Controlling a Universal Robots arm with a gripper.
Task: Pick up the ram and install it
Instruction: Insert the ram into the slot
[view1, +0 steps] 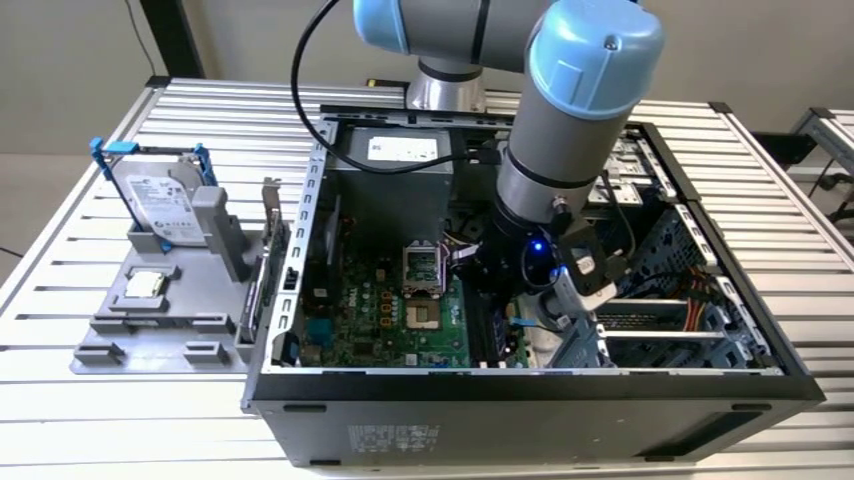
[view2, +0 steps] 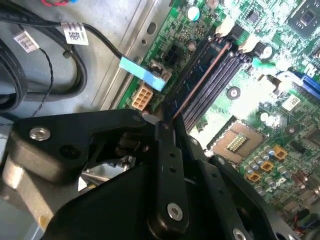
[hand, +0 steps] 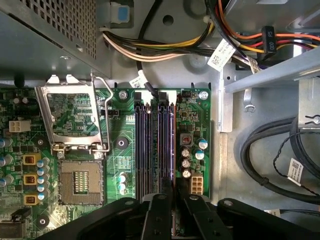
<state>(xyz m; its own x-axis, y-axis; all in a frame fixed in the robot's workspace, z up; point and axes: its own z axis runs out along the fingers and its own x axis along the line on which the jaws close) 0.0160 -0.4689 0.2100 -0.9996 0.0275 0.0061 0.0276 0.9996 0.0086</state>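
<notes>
Inside the open case (view1: 400, 400), the gripper (view2: 167, 125) hangs low over the motherboard (hand: 120, 145). Its fingers (hand: 159, 210) are open around the ram (view2: 200, 77), which stands edge-on in a black slot (hand: 167, 135), seemingly seated, though the end clips are hard to judge.

The black hand (view2: 167, 125) is open over the ram (view2: 200, 82) edge-on, seated along a dark slot on the green motherboard (view2: 270, 100), beside a blue-tagged cable (view2: 142, 72).
</notes>
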